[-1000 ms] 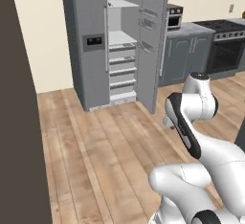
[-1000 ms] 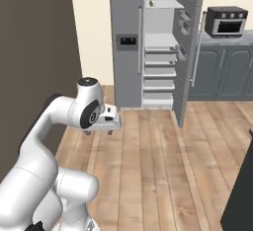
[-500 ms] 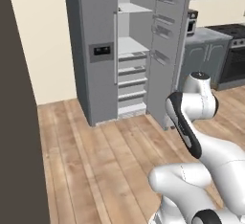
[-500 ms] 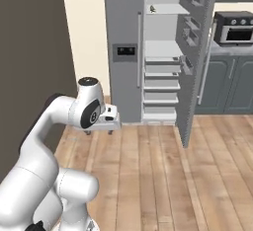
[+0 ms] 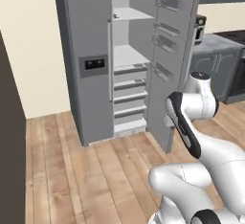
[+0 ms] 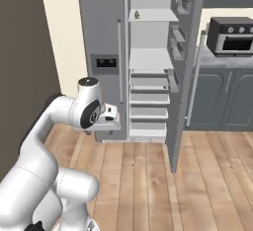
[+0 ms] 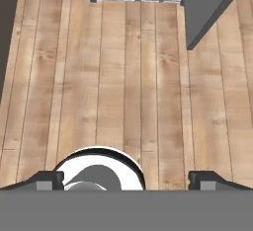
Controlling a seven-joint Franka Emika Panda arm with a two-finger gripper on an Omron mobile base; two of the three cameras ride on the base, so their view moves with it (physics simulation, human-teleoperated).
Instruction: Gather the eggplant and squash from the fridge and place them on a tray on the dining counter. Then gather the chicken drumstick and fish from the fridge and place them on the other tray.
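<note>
The grey fridge [image 5: 91,65] stands ahead with its right door [image 5: 172,60] swung open, showing white shelves and drawers [image 6: 148,99]. A small dark item [image 6: 137,14] sits on an upper shelf; it is too small to name. The eggplant, squash, chicken drumstick, fish, both trays and the dining counter are out of view. My gripper [image 7: 126,179] points straight down at the wooden floor, open, with nothing between its fingertips [image 7: 49,178]. In the right base view the gripper [image 6: 109,122] hangs folded close to the arm, well short of the fridge.
The open fridge door [image 7: 212,3] juts out over the floor on the right. Grey cabinets with a toaster oven [image 6: 230,35] stand right of the fridge. A dark wall panel [image 6: 20,62] rises at the left. Bare wooden floor [image 7: 123,77] lies between me and the fridge.
The whole picture has shifted: the base has driven closer to the fridge, which now looks larger and more central. The arm keeps its folded pose and the gripper stays open.
</note>
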